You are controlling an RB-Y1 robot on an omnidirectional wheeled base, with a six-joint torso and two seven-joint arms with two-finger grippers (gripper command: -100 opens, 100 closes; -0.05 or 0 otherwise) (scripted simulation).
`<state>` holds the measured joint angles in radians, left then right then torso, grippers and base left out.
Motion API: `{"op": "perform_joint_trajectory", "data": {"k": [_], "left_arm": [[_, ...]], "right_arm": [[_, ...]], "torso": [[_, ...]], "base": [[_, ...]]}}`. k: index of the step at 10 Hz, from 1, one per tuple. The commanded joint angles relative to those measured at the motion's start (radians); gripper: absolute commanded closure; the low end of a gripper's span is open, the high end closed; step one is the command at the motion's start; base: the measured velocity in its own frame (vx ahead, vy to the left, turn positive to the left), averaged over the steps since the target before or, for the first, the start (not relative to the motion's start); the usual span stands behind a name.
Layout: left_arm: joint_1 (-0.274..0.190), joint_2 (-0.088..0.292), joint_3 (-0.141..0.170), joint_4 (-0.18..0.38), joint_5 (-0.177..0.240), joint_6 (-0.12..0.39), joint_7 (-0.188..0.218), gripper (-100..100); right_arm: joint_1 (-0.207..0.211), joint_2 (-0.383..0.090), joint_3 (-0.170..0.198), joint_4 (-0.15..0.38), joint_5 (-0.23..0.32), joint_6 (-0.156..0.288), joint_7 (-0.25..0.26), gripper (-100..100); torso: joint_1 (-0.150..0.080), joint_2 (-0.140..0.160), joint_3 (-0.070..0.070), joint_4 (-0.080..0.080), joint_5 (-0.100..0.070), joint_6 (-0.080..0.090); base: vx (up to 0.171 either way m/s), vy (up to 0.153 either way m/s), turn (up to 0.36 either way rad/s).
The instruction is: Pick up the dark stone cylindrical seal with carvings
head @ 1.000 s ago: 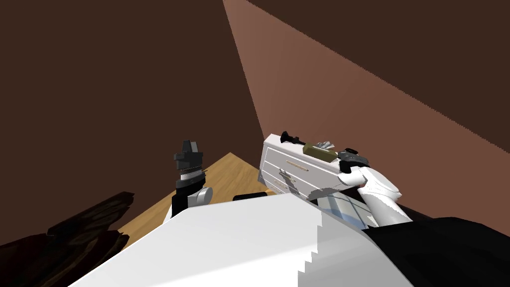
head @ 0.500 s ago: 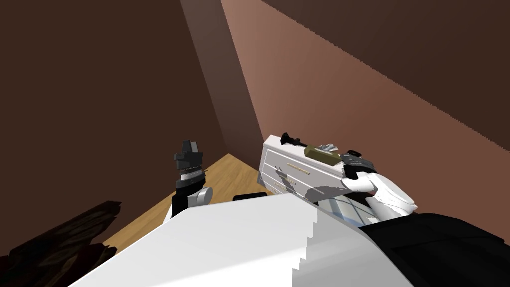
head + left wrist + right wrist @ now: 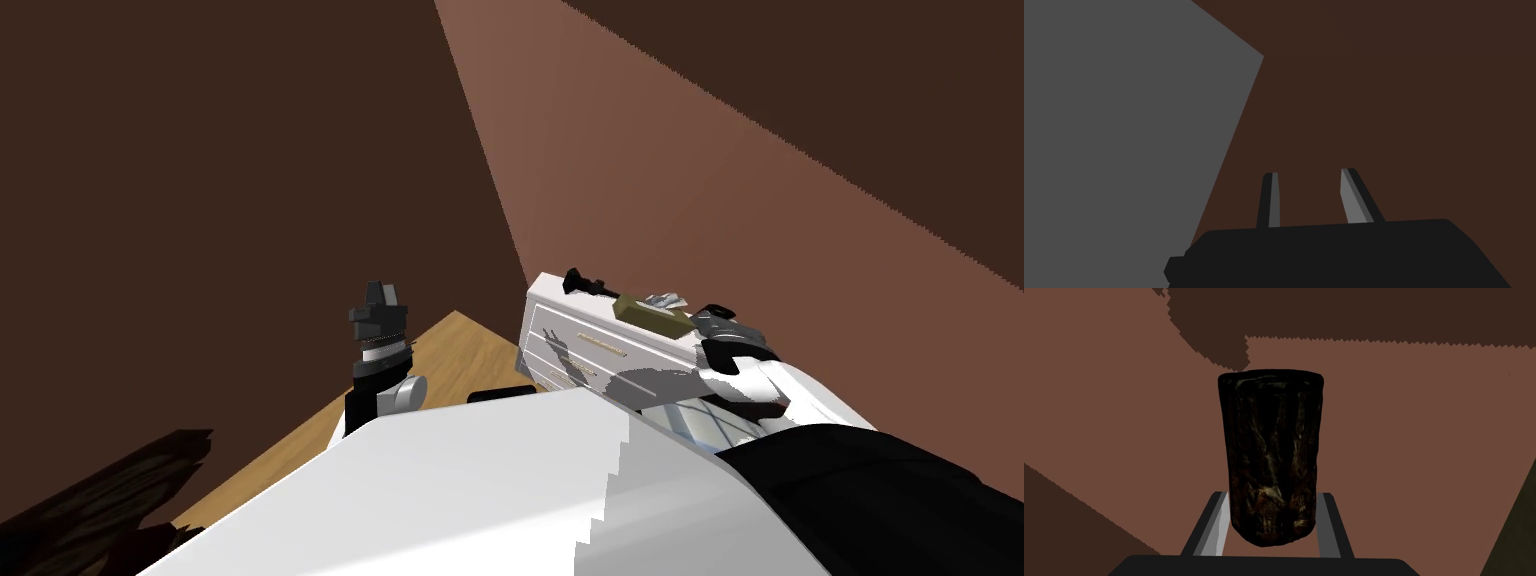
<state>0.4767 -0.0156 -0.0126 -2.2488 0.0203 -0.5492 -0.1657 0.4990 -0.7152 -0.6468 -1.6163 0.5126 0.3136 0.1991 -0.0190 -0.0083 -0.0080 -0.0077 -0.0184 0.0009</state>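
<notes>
Though it is near-black, the seal [image 3: 1271, 438] shows mottled brownish carvings. Right gripper [image 3: 1271, 495] clamps its sides near one end; left gripper [image 3: 1309, 174] parted, empty.

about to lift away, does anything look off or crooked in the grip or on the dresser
Nothing stands out. The dark carved seal sits straight between the right hand's fingers, which press both its sides. The white dresser's drawers look shut.
</notes>
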Motion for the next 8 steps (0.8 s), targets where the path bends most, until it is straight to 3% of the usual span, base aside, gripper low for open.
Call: {"op": "perform_joint_trajectory", "data": {"k": [1, 3, 4, 5, 6, 7, 8], "left_arm": [[0.0, 0.0, 0.0, 0.0, 0.0, 0.0, 0.0, 0], [0.0, 0.0, 0.0, 0.0, 0.0, 0.0, 0.0, 0], [0.0, 0.0, 0.0, 0.0, 0.0, 0.0, 0.0, 0], [0.0, 0.0, 0.0, 0.0, 0.0, 0.0, 0.0, 0], [0.0, 0.0, 0.0, 0.0, 0.0, 0.0, 0.0, 0], [0.0, 0.0, 0.0, 0.0, 0.0, 0.0, 0.0, 0], [0.0, 0.0, 0.0, 0.0, 0.0, 0.0, 0.0, 0]], "right_arm": [[0.05, 0.031, -0.027, -0.05, -0.025, -0.008, 0.013, 100], [0.081, 0.031, -0.027, -0.089, -0.025, -0.008, 0.013, 100], [0.119, 0.057, -0.053, -0.124, -0.053, -0.014, 0.025, 100], [0.146, 0.057, -0.053, -0.149, -0.053, -0.014, 0.025, 100], [0.156, 0.057, -0.053, -0.169, -0.053, -0.014, 0.025, 100], [0.149, 0.052, -0.052, -0.155, -0.057, -0.01, 0.023, 100], [0.151, 0.052, -0.053, -0.158, -0.058, -0.01, 0.023, 0]], "torso": [[0.0, 0.0, 0.0, 0.0, 0.0, 0.0], [0.0, -0.002, -0.001, 0.0, 0.0, 0.001], [0.0, -0.001, 0.0, 0.0, 0.001, -0.001], [0.001, -0.002, -0.001, 0.0, 0.001, 0.002], [0.002, -0.002, -0.001, 0.0, 0.001, 0.001], [0.001, 0.0, 0.0, 0.0, 0.001, 0.0], [0.001, 0.001, 0.001, 0.0, 0.001, 0.0]], "base": [[0.088, -0.001, -0.077], [0.077, -0.009, -0.041], [0.094, 0.011, -0.057], [0.101, 0.008, -0.073], [0.048, -0.005, -0.017], [0.013, -0.004, 0.002], [0.0, 0.0, 0.0]]}}
